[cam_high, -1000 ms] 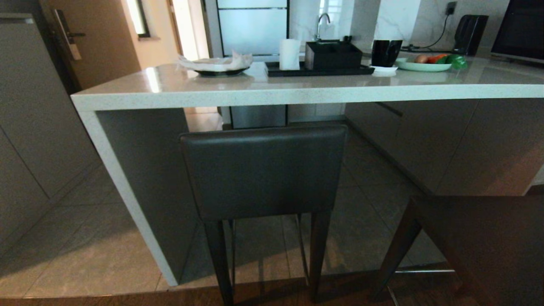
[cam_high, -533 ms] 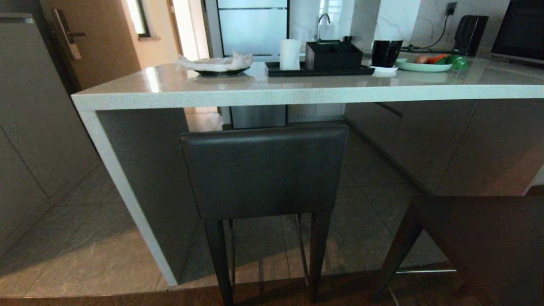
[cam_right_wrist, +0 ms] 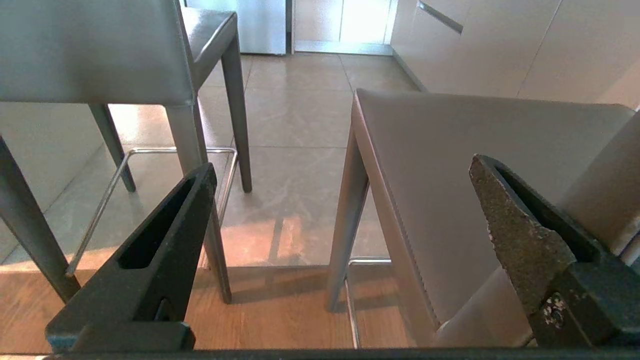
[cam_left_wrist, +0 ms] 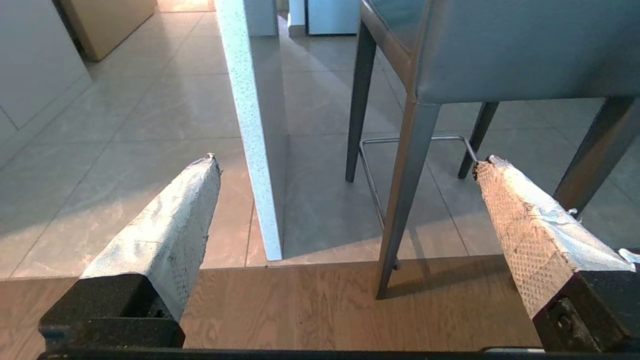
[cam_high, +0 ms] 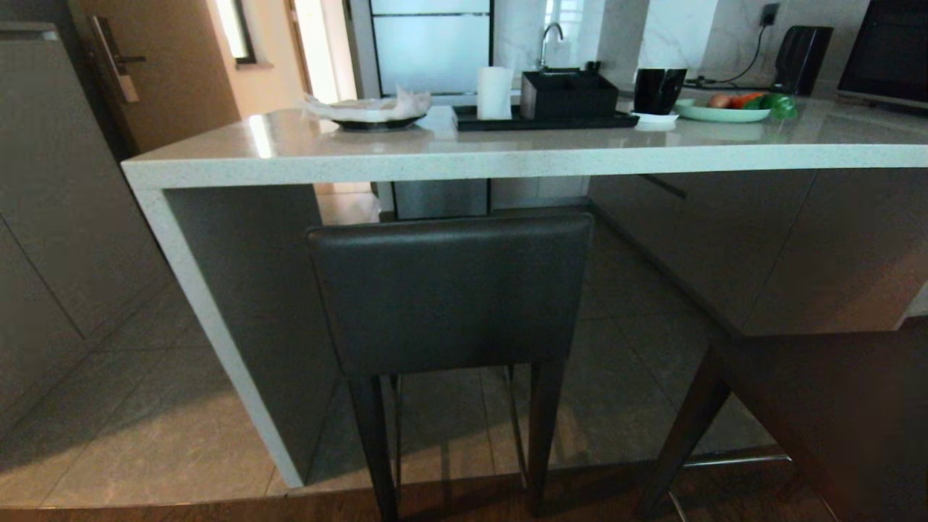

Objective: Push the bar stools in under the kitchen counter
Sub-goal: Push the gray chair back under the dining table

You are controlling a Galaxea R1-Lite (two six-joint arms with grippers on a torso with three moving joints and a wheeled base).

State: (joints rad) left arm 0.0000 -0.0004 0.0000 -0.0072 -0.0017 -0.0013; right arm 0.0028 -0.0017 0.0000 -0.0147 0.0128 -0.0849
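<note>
Already the kitchen counter (cam_high: 464, 156) spans twelve o'clock with one bar stool (cam_high: 449, 293) tucked beneath, the second stool (cam_high: 834, 413) stands out at four o'clock, and both grippers, left (cam_left_wrist: 345, 165) and right (cam_right_wrist: 345, 170), hang spread wide, empty.

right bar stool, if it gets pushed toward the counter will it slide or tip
The right bar stool looks tall on slim legs, so a high push probably tips it; a low push likely slides it. Its legs stand on wood, and the seam into the tile floor may catch them. The padded seat should give slightly.
</note>
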